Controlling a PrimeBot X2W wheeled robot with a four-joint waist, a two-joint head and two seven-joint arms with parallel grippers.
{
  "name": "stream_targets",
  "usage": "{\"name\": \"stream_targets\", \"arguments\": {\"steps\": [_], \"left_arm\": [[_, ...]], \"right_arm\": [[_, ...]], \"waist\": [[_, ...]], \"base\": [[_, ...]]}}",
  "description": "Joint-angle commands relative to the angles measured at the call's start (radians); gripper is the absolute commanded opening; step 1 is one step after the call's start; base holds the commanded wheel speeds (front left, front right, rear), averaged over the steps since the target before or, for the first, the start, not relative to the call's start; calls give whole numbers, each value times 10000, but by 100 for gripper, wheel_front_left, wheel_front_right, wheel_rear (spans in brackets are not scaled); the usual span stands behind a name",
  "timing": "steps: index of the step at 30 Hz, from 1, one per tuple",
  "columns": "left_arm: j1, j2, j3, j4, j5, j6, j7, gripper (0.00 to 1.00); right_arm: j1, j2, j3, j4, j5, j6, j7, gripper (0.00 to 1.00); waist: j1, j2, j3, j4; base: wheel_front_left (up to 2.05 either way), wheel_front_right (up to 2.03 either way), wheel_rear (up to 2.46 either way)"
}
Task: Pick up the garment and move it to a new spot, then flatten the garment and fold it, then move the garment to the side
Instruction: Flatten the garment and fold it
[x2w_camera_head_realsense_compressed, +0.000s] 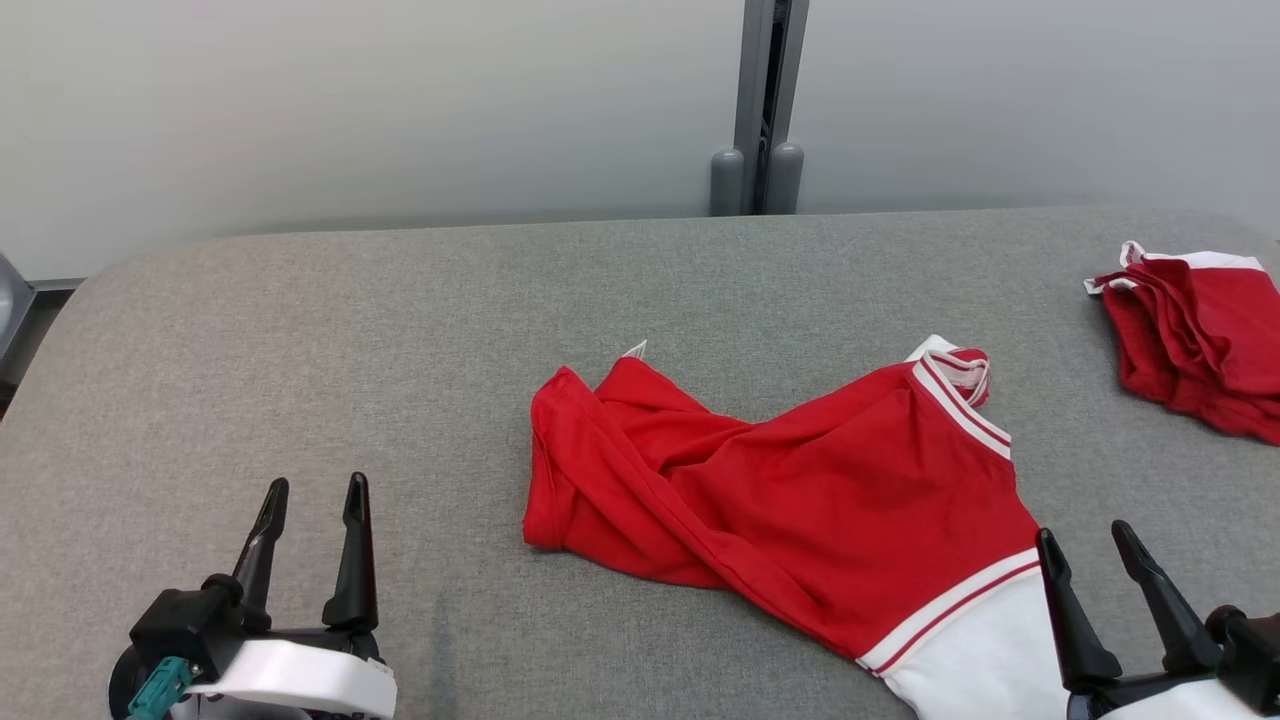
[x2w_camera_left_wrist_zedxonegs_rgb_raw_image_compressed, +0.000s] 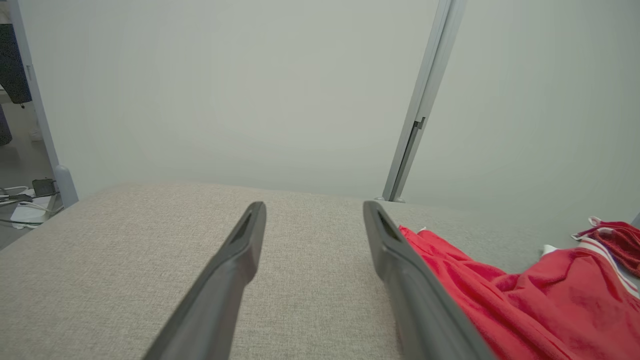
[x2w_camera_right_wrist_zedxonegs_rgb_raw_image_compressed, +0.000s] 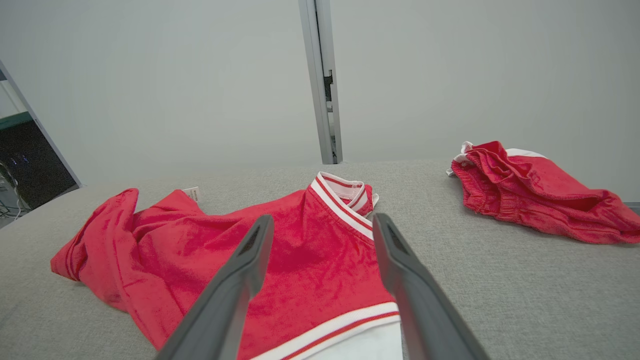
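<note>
The red garment (x2w_camera_head_realsense_compressed: 800, 490) is lying crumpled on the grey table (x2w_camera_head_realsense_compressed: 300, 350), right of centre, its white part reaching the near edge. The right gripper (x2w_camera_head_realsense_compressed: 1085, 535) is sitting over that white part, fingers apart, gripping nothing. The left gripper (x2w_camera_head_realsense_compressed: 315, 487) is hanging over bare table, fingers likewise apart. Another red pile (x2w_camera_head_realsense_compressed: 1200, 340) is lying far right

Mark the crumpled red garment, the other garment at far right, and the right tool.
crumpled garment (x2w_camera_head_realsense_compressed: 800, 490), head view, middle of its red body.
other garment (x2w_camera_head_realsense_compressed: 1205, 340), head view, centre of the heap.
right tool (x2w_camera_head_realsense_compressed: 1083, 532), head view, midway between its open fingertips.
</note>
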Motion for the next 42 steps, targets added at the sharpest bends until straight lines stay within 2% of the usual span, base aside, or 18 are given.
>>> {"name": "stream_targets", "arguments": {"steps": [1, 5, 10, 16, 20, 23, 30, 34, 42], "left_arm": [[16, 36, 8, -12, 119, 25, -42, 100], [-261, 76, -59, 103, 279, -69, -42, 100], [-1200, 446, -361, 562, 363, -279, 44, 100], [-2895, 1119, -971, 1234, -207, -502, 1184, 100], [-3858, 1748, -1912, 1589, -1215, -539, 2274, 100], [-4426, 2539, -2639, 1751, -2239, -521, 3155, 100], [-5101, 3625, -3832, 1840, -4271, -524, 5387, 100], [-5205, 4019, -4295, 1874, -4826, -525, 6226, 100], [-5467, 4214, -4802, 2391, -5152, -526, 6692, 100]], "right_arm": [[-219, 72, 85, 180, -50, -1, -150, 100], [-366, 147, 232, 335, -61, 1, -225, 100], [-778, 118, 565, 617, 24, -1, -329, 100], [-1385, 85, 932, 1090, 209, -1, -501, 100], [-1756, 159, 1152, 1431, 314, 1, -632, 100], [-2004, 210, 1321, 1667, 384, 1, -678, 100], [-2385, 308, 1478, 2056, 547, -1, -736, 100], [-2438, 364, 1460, 2060, 568, 1, -741, 100], [-2625, 407, 1604, 2089, 593, 1, -742, 100]], "waist": [[0, 0, -1, -65], [0, 0, 78, -173], [0, 0, 354, -448], [0, 0, 842, -946], [0, 0, 1124, -1314], [0, 0, 1296, -1581], [0, 0, 1512, -2063], [0, 0, 1570, -2220], [0, 0, 1701, -2528]], "base": [[0, 0, 0], [0, 0, 0], [0, 0, 0], [0, 0, 0], [0, 0, 0], [0, 0, 0], [0, 0, 0], [0, 0, 0], [0, 0, 0]]}}
